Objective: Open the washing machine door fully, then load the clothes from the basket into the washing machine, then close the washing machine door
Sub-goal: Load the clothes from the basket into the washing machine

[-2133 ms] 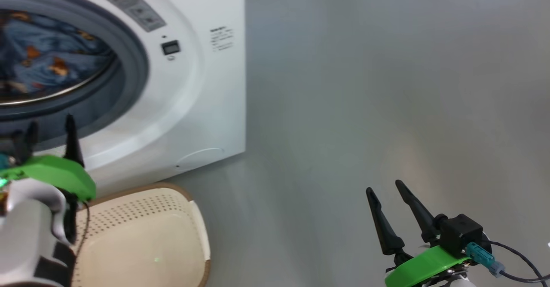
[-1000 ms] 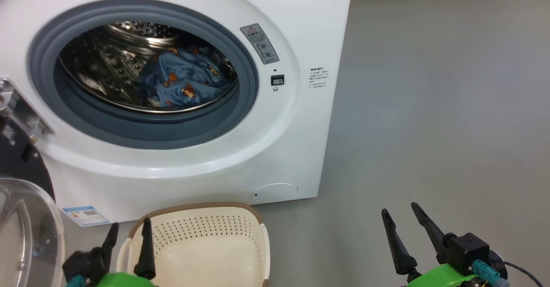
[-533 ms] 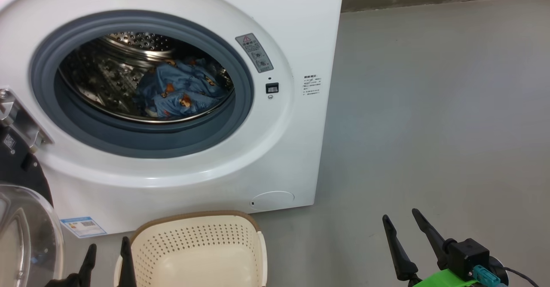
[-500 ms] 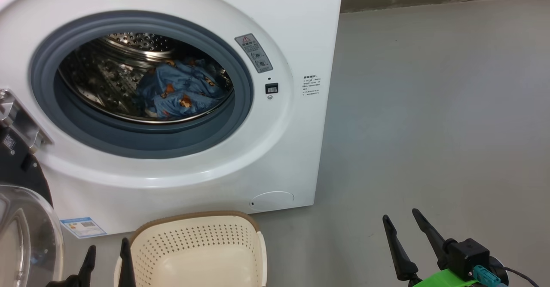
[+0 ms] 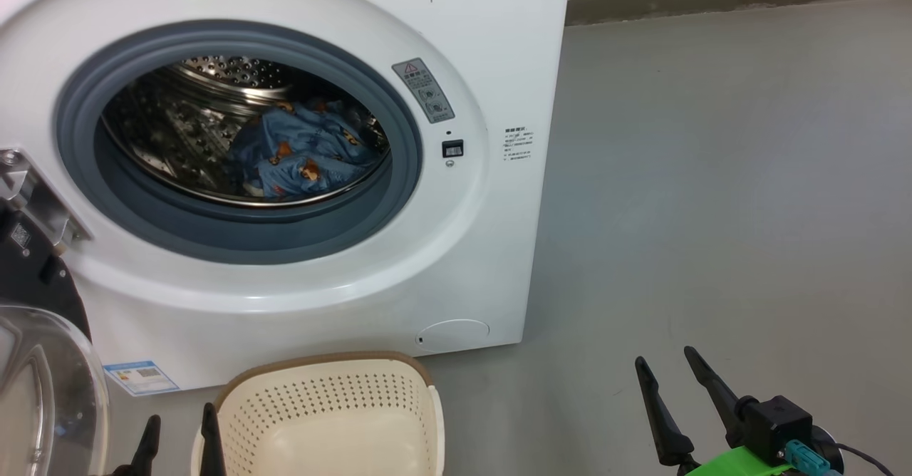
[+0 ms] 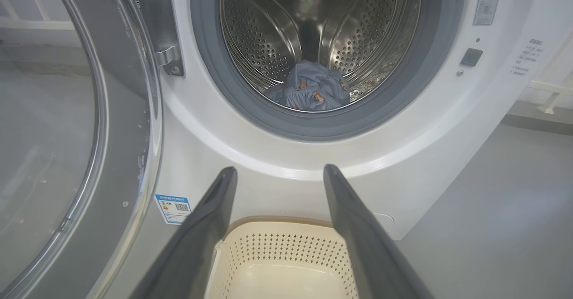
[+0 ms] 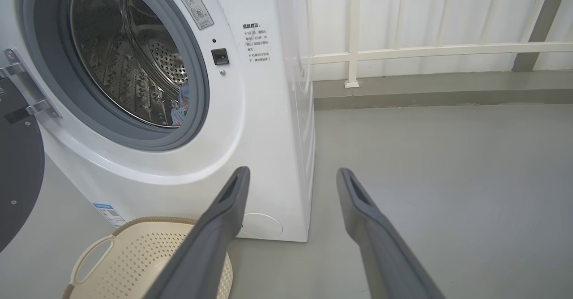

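Observation:
The white washing machine [image 5: 463,248] stands with its door [image 5: 43,362] swung wide open to the left, glass bowl facing me. The blue bear-print clothes [image 5: 299,152] lie inside the steel drum, and the clothes [image 6: 313,93] sit low at the drum's back. The cream basket [image 5: 320,359] stands on the floor before the machine, and what shows of its inside holds no fabric. My left gripper [image 5: 179,419] is open just left of the basket, its fingers framing the basket [image 6: 277,220]. My right gripper [image 5: 665,358] is open over bare floor to the right, holding nothing.
Grey floor stretches right of the machine. A white railing [image 7: 403,50] and a low kerb run behind. A blue label sticker [image 5: 141,376] and a round service flap [image 5: 453,333] mark the machine's lower front. The open door [image 6: 67,133] takes up the space at left.
The head camera has swung since two seconds ago, so the whole drum opening now shows. My left gripper sits at about the same spot in the head view as a second ago. The right gripper has moved a little.

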Robot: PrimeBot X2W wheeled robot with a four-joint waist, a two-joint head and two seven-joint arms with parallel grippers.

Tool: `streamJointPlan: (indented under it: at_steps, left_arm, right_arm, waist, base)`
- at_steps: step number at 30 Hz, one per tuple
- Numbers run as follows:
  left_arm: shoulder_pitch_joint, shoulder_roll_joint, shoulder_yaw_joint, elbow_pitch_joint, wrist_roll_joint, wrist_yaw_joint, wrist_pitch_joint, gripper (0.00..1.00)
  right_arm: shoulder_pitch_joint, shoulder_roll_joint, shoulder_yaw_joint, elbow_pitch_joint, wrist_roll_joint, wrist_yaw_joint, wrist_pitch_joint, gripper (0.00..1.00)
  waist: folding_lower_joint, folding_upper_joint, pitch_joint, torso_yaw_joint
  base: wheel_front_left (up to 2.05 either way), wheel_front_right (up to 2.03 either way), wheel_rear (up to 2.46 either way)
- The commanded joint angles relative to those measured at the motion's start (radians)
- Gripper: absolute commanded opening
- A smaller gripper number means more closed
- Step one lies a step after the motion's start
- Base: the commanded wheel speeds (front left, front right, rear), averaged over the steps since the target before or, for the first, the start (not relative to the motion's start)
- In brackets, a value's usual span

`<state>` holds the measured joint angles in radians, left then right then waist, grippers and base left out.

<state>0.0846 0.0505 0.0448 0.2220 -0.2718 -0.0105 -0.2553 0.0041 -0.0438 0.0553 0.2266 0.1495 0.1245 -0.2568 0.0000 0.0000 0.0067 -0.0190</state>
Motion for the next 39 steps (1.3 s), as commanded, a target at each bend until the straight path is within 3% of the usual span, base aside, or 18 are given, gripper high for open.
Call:
streamJointPlan:
  at_steps: [1,39]
  left_arm:
    - [-0.018,0.009,0.037,-0.026,0.009,-0.003,-0.006,1.00]
    - [-0.008,0.001,0.049,-0.023,0.038,-0.022,-0.006,1.00]
  right_arm:
    - [-0.014,-0.006,0.026,-0.020,-0.008,0.006,-0.005,1.00]
    - [-0.010,-0.006,0.026,-0.018,-0.003,0.006,-0.005,1.00]
  waist:
    - [0.0000,0.0000,0.000,0.002]
    - [0.0000,0.0000,0.001,0.023]
  base:
    - [0.00,0.00,0.00]
    - [0.00,0.00,0.00]
